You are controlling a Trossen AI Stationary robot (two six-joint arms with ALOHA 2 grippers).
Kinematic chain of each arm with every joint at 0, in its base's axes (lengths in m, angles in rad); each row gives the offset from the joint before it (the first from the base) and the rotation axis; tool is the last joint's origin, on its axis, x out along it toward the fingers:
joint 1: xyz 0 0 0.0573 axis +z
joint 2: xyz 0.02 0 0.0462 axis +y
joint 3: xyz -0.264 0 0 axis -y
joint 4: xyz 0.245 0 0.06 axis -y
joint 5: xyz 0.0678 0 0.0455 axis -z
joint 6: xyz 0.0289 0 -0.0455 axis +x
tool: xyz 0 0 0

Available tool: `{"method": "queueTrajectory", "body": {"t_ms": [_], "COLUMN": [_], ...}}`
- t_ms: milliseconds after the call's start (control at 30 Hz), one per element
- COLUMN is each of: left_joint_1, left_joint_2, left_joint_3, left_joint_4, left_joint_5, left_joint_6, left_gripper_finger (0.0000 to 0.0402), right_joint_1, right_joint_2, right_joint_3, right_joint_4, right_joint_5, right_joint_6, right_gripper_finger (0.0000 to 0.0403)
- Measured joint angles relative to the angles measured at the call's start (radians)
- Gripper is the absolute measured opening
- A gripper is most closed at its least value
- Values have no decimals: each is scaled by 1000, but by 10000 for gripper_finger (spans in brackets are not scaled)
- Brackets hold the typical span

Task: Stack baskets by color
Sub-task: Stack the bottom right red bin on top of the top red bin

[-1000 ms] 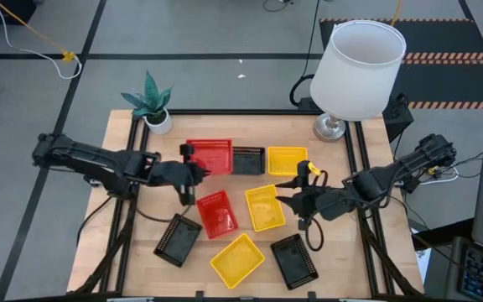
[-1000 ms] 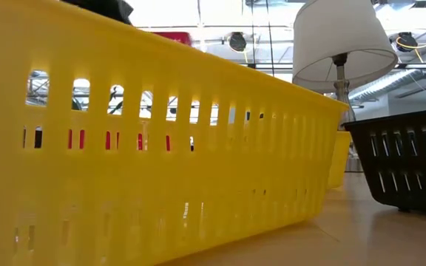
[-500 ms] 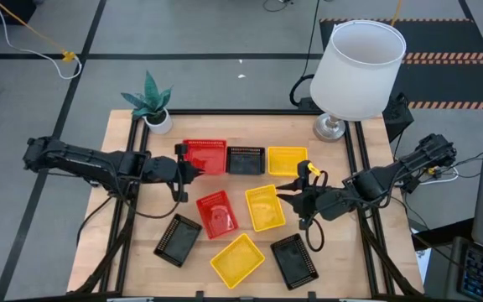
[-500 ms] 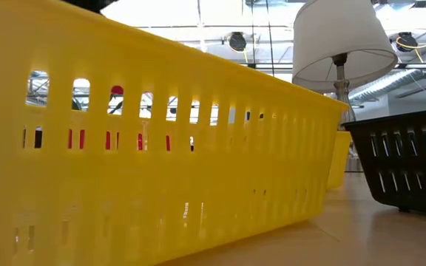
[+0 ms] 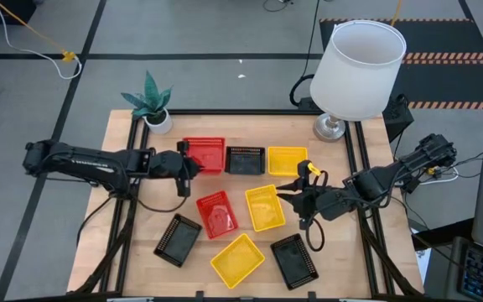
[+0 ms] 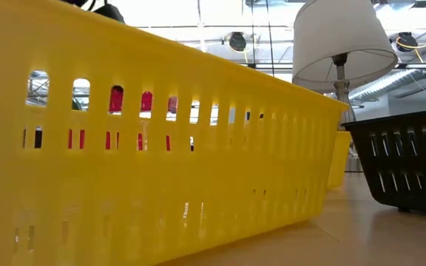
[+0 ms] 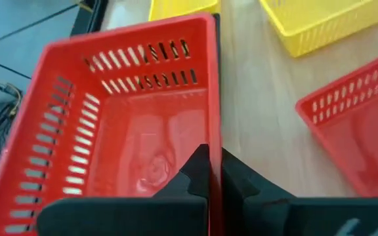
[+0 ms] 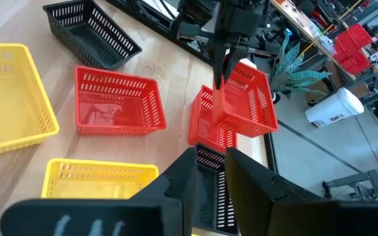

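A red basket with slotted mesh walls is hanging in the left hand, whose fingers are pinching together on one of its side walls; it is riding tilted just above a second red basket at the far side of the surface. Both look empty. A third red basket is lying empty just nearer than that hand. Beside the held one a black basket and a yellow basket are sitting in a row. The right hand is hovering at the edge of another yellow basket; I cannot tell whether its fingers are gripping. Nearer the front edge are lying a black basket, a yellow one and a black one, all empty.
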Motion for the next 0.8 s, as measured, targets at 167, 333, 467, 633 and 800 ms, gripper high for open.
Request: {"method": "queueTrajectory", "body": {"t_ms": [167,333,467,633,800], "left_joint_1": [26,64,88,115,133], "left_joint_2": [41,63,71,84,84], "left_joint_3": [-1,-1,0,-14,-77], "left_joint_4": [-24,-39,-36,-23,57], "left_joint_5": [2,61,76,98,103], "left_joint_6": [20,35,35,30,49], "left_gripper_finger": [14,7,12,7,11], "right_joint_1": [0,0,0,0,0], "right_joint_2": [0,0,0,0,0], "right_joint_3": [0,0,0,0,0], "right_joint_4": [6,6,-2,-1,-1], "right_joint_5": [0,0,0,-1,-2], "right_joint_6": [1,3,4,4,4], "right_gripper_finger": [73,73,73,73,73]}}
